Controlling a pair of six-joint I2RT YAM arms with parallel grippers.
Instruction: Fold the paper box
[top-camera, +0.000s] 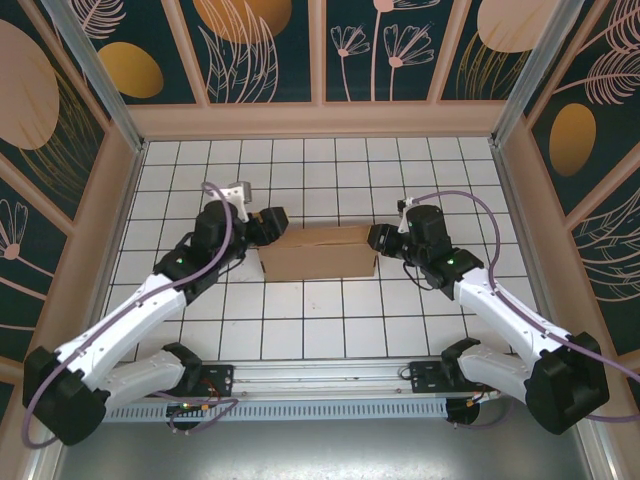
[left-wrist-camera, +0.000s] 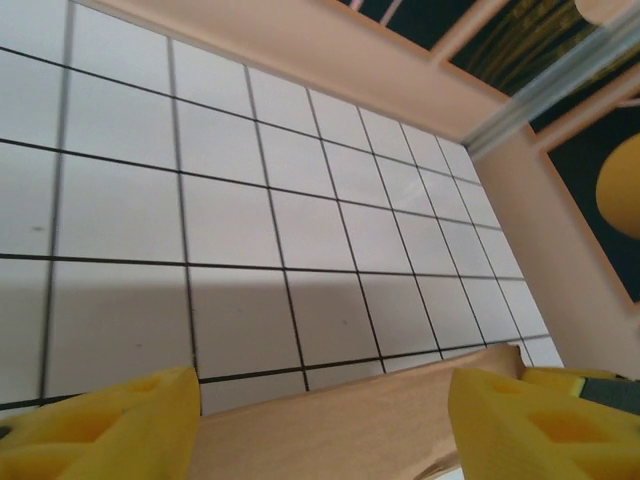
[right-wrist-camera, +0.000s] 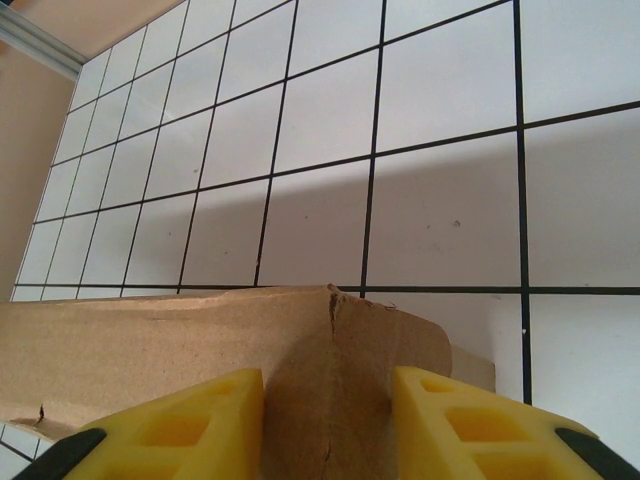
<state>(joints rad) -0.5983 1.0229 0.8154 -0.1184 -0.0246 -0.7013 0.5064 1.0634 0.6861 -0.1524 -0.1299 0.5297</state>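
Sitting near the middle of the white gridded surface (top-camera: 300, 330), the paper box (top-camera: 318, 256) looks partly raised: its long near wall stands up and a brown panel lies across the top. The left gripper (top-camera: 270, 226) is open above the box's left end and the right gripper (top-camera: 381, 238) meets its right end.

In the right wrist view, the yellow fingers (right-wrist-camera: 180, 430) sit on either side of a creased cardboard corner that fills the gap between them. Those jaws appear to be pinching the box's end fold. In the left wrist view, the jaws are spread wide, and a strip of cardboard edge runs across between the fingers (left-wrist-camera: 110, 430). I cannot tell whether the pads actually bear on it.

Plain corrugated card like this should be light, and stiff across each panel. It will probably bend cleanly only along its scored creases. On smooth tile it would likely slide if pushed from one side, so bracing both ends makes sense. The edges are fragile, and a short split already shows at the crease in the right wrist view, so hard squeezing there risks tearing. The best holds are probably close to a crease at a wall end, since the middle of a free flap would bow.
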